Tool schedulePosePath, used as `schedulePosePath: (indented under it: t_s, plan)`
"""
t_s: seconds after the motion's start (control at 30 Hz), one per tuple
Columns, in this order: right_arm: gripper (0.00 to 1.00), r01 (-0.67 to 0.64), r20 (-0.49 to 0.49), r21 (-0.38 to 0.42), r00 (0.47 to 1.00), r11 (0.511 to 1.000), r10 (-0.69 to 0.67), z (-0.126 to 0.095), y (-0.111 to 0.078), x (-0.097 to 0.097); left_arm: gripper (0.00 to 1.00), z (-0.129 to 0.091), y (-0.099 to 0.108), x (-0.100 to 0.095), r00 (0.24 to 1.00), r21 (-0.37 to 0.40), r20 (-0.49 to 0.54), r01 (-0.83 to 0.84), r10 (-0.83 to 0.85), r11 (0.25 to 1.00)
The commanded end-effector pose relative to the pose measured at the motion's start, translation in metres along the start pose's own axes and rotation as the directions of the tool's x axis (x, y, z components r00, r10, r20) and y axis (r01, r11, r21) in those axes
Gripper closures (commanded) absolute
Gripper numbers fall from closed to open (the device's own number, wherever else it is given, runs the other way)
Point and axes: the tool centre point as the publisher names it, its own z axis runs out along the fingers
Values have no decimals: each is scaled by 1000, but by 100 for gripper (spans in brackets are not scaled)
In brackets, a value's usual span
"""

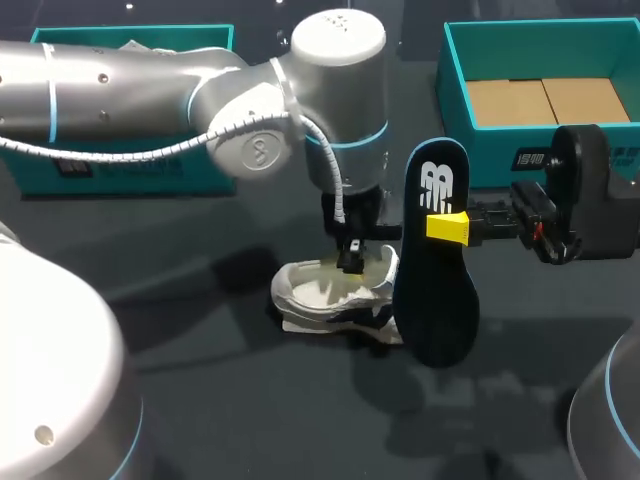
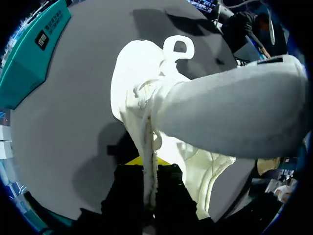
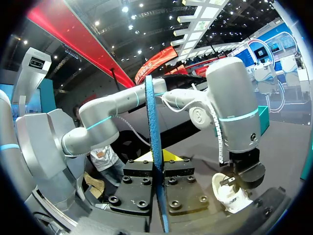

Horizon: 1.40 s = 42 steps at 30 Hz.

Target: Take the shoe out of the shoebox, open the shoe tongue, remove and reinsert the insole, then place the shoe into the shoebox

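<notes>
Shoe (image 1: 335, 295) stands mid-desk, well apart from the left box (image 1: 100, 165) and right box (image 1: 455, 110) along the far edge. Left pincer (image 1: 352, 262) is down at the shoe's opening, closed narrowly on its tongue. Right pincer (image 1: 447, 227) clamps the insole (image 1: 437, 270) upright, just beside the shoe. Bare desk (image 1: 200, 400) lies open on the near side

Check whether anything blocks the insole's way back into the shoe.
Only the left claw, gripping the shoe at its opening. The insole, in the right claw, stands beside the shoe with nothing else between.
</notes>
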Motion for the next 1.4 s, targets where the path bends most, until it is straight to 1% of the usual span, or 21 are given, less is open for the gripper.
schedulePosePath:
  t_s: [0.03,0.43,0.57,0.63,0.7,0.73,0.77,1.2,1.23,1.27,1.3,1.33,1.37,1.4]
  plan:
    - [100,-1,4,0,1000,1000,1,1,0,1,100,-5,6,-2,1000,9,-9,-1,1,1000]
    - [100,-1,4,0,1000,1000,1,1,0,1,100,-5,6,-2,1000,9,-9,-1,1,1000]
    - [100,-1,4,0,1000,1000,1,1,0,1,100,-27,14,-11,987,21,-43,-151,152,988]
    - [100,-1,4,0,1000,1000,1,1,0,1,100,-34,17,-12,978,14,-43,-204,205,979]
    - [100,-1,4,0,1000,1000,1,1,0,1,100,-44,20,-14,945,11,-85,-315,315,949]
    - [100,-1,4,0,1000,1000,1,1,0,1,100,-49,20,-13,925,-8,-77,-373,372,928]
    - [100,-1,4,0,1000,1000,1,1,0,1,100,-56,21,-11,892,-49,-43,-452,450,891]
    - [100,-1,4,0,1000,1000,1,1,0,1,100,-56,21,-11,892,-49,-43,-452,450,891]
    - [100,-1,4,0,1000,1000,1,1,0,1,100,-58,21,-11,876,-34,-42,-481,480,876]
    - [100,-1,4,0,1000,1000,1,1,0,1,100,-60,22,-11,838,-10,-64,-544,542,839]
    - [100,-1,4,0,1000,1000,1,1,0,1,100,-62,22,-10,808,-9,-48,-588,587,809]
    - [100,-1,4,0,1000,1000,1,1,0,1,100,-64,23,-9,792,-27,-41,-610,609,792]
    - [100,-1,4,0,1000,1000,1,1,0,1,100,-66,23,-7,749,-20,-45,-663,661,749]
    - [100,-1,4,0,1000,1000,1,1,0,1,100,-67,23,-5,729,-23,-37,-684,683,729]
